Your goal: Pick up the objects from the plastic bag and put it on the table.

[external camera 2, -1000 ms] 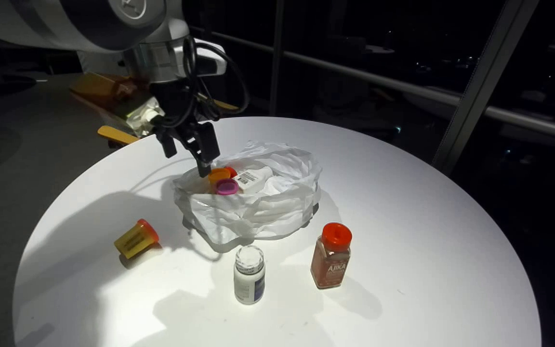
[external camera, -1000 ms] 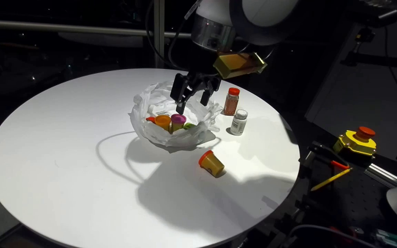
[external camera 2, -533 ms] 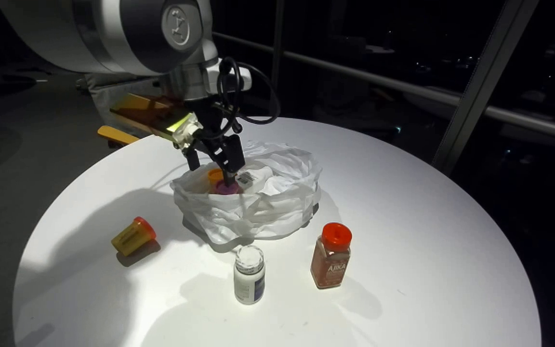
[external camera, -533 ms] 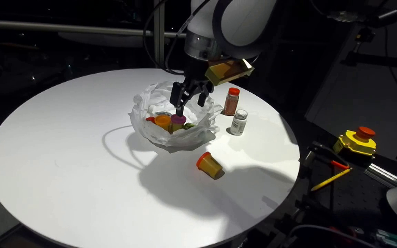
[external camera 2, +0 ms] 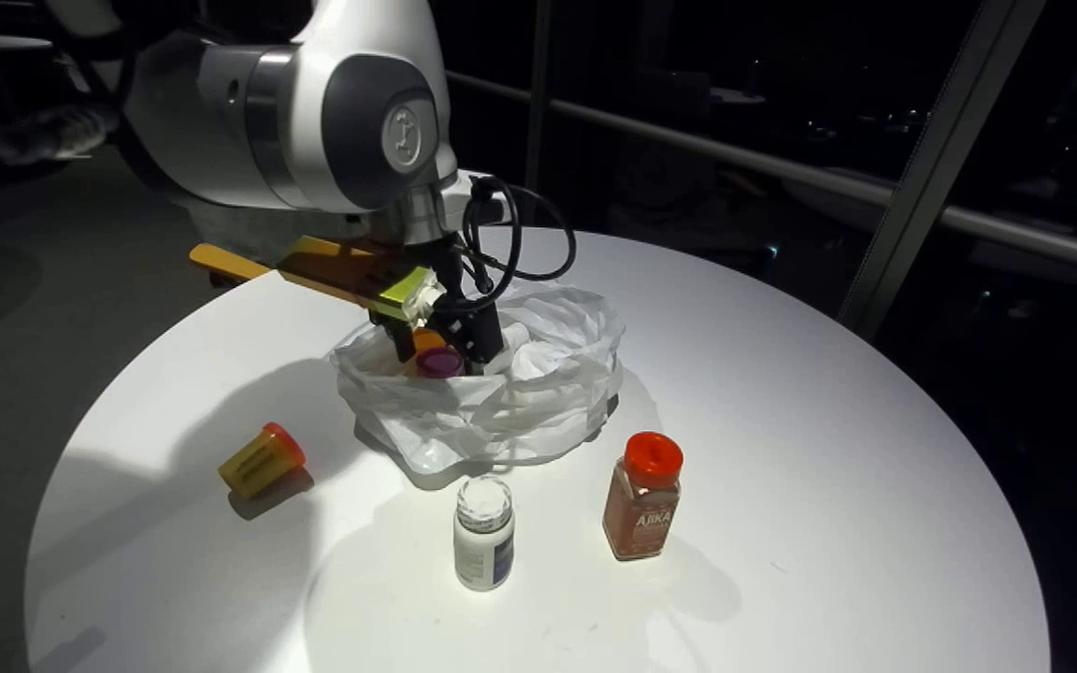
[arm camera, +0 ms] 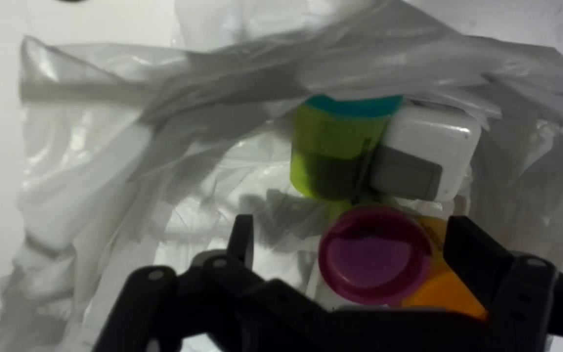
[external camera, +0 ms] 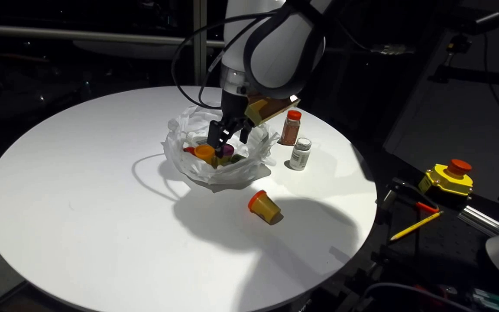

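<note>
- Hovering with the gripper (arm camera: 350, 230) inside the mouth of the plastic bag (external camera 2: 538, 411), with jaws spread wide and no grip on anything.
- Framing the pink-lidded cup (arm camera: 374, 256) between the fingers (arm camera: 241, 239) in the wrist view, with a wide gap to the left finger and a narrow one to the right.
- Hiding part of the orange-lidded cup (arm camera: 438, 296) behind the right finger in that same view.
- Seeing in the bag also the green tub (arm camera: 333, 142), turned on its side with a blue lid, and just to the right the white box (arm camera: 438, 137).
- Spotting a red piece (external camera: 189, 150) at the bag's left in an exterior view, too small to make out.
- Finding the bag on the far half of the round white table (external camera: 80, 208) in both exterior views.
- Finding there too, in an exterior view, the red-lidded jar (external camera 2: 641, 514) upright at near right, the white jar (external camera 2: 482, 551) upright to its left, and the yellow tub (external camera 2: 260, 463) tipped over farther left, with a red lid pointing right.
- Noticing, right of the table in an exterior view, the yellow-and-red device (external camera: 446, 180) and, nearer, a pencil (external camera: 417, 226).
</note>
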Tool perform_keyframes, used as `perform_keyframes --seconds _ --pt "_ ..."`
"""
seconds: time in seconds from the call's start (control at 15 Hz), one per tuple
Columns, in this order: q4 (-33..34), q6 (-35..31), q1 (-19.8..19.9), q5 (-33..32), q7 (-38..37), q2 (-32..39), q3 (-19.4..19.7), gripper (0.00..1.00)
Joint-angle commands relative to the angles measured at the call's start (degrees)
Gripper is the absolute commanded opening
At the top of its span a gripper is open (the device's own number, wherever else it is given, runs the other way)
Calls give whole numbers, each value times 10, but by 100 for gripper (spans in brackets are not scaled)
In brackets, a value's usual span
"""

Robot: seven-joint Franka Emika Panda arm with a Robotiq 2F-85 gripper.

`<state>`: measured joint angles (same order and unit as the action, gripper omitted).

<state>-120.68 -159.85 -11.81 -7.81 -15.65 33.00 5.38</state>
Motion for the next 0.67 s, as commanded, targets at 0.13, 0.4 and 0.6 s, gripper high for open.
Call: perform_keyframes --seconds 0.13,0.4,0.6 --pt "48 11 7 4 22 34 0 66" --pt "58 7 7 8 22 44 -3 33" --pt "42 6 -8 2 4 23 11 28"
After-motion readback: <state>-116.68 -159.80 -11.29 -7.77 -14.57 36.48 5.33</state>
